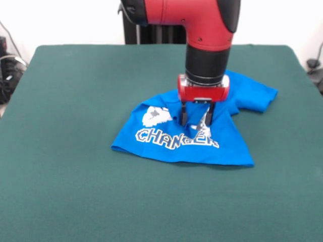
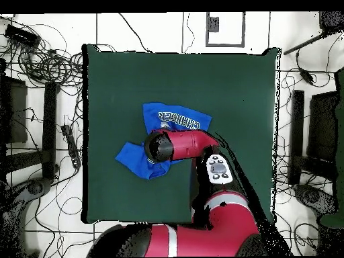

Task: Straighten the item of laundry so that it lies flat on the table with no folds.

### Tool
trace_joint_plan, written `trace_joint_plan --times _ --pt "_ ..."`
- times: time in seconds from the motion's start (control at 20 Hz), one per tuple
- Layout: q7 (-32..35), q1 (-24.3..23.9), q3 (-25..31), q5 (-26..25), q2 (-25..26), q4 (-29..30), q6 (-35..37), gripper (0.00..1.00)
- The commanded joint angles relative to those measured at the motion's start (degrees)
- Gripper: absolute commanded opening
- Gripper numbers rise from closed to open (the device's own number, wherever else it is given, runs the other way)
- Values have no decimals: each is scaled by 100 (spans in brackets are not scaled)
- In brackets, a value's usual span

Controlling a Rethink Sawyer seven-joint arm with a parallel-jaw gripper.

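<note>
The bright blue T-shirt (image 1: 229, 146) lies crumpled right of the middle of the dark green table (image 1: 75, 101). Part of its white lettering shows along the near side, a white patch lies at its left, and a sleeve sticks out to the far right. My gripper (image 1: 197, 118) points straight down over the shirt's middle. Its two fingers stand apart, with their tips down at the cloth, where a small ridge of fabric rises between them. In the overhead view the shirt (image 2: 154, 111) lies partly under my arm (image 2: 185, 144), which hides the gripper.
Green table (image 2: 235, 87) surrounds the shirt on all sides, widest on the left in the front view. Cables and equipment (image 2: 40, 60) lie on the floor around the table. The robot's base (image 2: 222, 228) stands at the table's edge.
</note>
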Motion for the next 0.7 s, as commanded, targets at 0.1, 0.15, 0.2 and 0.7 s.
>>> trace_joint_plan --times 0.1,0.15,0.2,0.7 --pt "663 268 303 147 -177 528 157 100" --pt "702 297 296 167 -184 540 155 100" --pt "726 321 292 182 -184 540 155 100" --pt "853 468 230 274 -121 489 116 100"
